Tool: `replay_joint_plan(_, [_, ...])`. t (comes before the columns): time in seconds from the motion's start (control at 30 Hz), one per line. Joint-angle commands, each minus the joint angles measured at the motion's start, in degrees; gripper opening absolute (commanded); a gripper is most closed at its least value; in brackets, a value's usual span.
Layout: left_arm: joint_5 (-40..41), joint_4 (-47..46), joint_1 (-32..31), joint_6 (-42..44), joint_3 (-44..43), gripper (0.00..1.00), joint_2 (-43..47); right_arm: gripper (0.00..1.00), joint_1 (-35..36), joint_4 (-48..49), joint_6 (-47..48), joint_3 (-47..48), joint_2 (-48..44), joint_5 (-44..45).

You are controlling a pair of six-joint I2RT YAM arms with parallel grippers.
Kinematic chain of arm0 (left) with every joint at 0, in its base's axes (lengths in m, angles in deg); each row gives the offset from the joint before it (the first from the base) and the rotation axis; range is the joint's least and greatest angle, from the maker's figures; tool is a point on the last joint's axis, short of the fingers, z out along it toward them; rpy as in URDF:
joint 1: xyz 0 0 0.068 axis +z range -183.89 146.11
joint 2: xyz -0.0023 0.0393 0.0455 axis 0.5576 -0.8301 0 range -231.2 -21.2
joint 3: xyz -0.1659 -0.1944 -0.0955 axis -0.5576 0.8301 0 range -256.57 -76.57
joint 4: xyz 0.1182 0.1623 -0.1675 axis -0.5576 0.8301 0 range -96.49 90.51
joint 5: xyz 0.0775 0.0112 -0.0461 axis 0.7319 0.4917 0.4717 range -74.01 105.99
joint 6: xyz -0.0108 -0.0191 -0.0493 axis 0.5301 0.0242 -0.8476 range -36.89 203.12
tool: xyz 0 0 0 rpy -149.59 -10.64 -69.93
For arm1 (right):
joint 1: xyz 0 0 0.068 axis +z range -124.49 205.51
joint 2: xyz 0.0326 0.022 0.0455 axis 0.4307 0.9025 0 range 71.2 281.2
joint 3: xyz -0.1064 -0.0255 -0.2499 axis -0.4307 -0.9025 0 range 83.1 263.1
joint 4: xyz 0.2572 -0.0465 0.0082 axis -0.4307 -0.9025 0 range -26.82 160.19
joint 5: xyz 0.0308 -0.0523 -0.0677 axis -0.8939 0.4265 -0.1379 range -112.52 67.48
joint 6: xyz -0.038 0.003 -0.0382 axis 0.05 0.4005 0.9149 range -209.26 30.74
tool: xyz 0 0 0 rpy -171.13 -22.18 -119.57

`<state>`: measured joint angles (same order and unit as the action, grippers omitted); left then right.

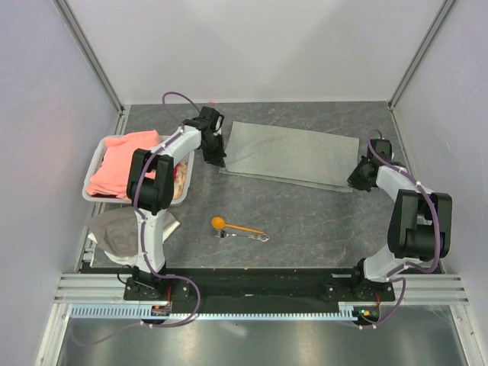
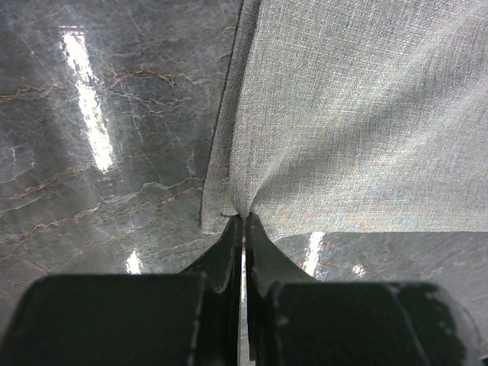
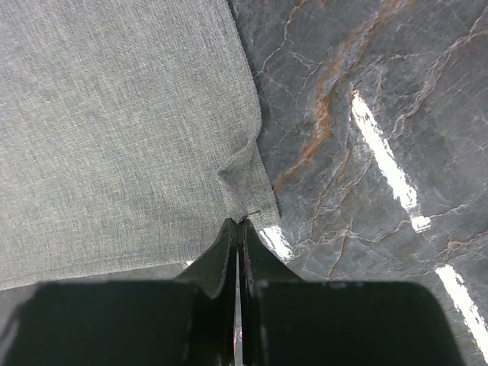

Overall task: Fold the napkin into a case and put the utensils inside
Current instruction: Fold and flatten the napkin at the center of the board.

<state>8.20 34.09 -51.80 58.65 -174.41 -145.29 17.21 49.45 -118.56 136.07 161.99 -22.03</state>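
- Down at the tips, the left gripper (image 2: 244,219) has its jaws pressed together on the near left corner of the napkin (image 2: 358,114), and the cloth puckers where they pinch it.
- Likewise, the right gripper (image 3: 241,223) is clamped tight on the near right corner, with a small crease in the fabric just above its fingertips.
- Between the two grips the light grey napkin lies spread as a wide oblong on the far middle of the table (image 1: 320,217). Its long sides run left to right, and the right end sits a little nearer than the left.
- Nearer the arm bases, well apart from the cloth, the orange spoon (image 1: 236,226) lies with its bowl to the left.
- Just beside the spoon on its near side is the silvery fork (image 1: 250,237), roughly parallel to it.
- At the left edge a white basket (image 1: 93,162) holds a salmon-pink cloth (image 1: 126,164).
- A whitish-grey rag (image 1: 114,229) lies just in front of the basket, partly behind the left arm.
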Motion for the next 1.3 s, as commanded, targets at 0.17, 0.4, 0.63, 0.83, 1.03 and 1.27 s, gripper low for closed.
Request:
replay_joint_plan(0.17, [3.0, 1.8, 0.1, 3.3, -1.5, 0.02, -1.5, 0.0, -0.1, 1.5, 0.6, -0.6, 3.3, 3.3])
replay_joint_plan(0.4, [3.7, 2.0, 0.0, 3.2, -1.3, 0.02, -1.8, 0.0, -0.1, 2.4, 0.4, -0.6, 4.8, 3.5])
replay_joint_plan(0.63, [3.7, 2.5, 0.0, 3.3, -1.2, 0.02, -1.6, 0.0, -0.1, 2.5, 0.5, -0.4, 5.7, 3.9])
replay_joint_plan(0.83, [4.9, 3.1, 0.0, 3.4, -1.3, 0.02, -0.8, 0.02, -0.1, 2.1, 0.6, -0.8, 5.0, 4.5])
replay_joint_plan(1.03, [9.5, 4.6, -0.2, 2.8, -2.6, 0.05, -0.2, 0.18, -0.1, 0.4, 1.2, -0.1, 2.8, 4.7])
replay_joint_plan(1.27, [15.4, 4.5, -2.8, 3.2, -3.6, 0.36, 5.8, 0.58, 0.2, -3.3, 2.8, 1.1, -4.4, 5.0])
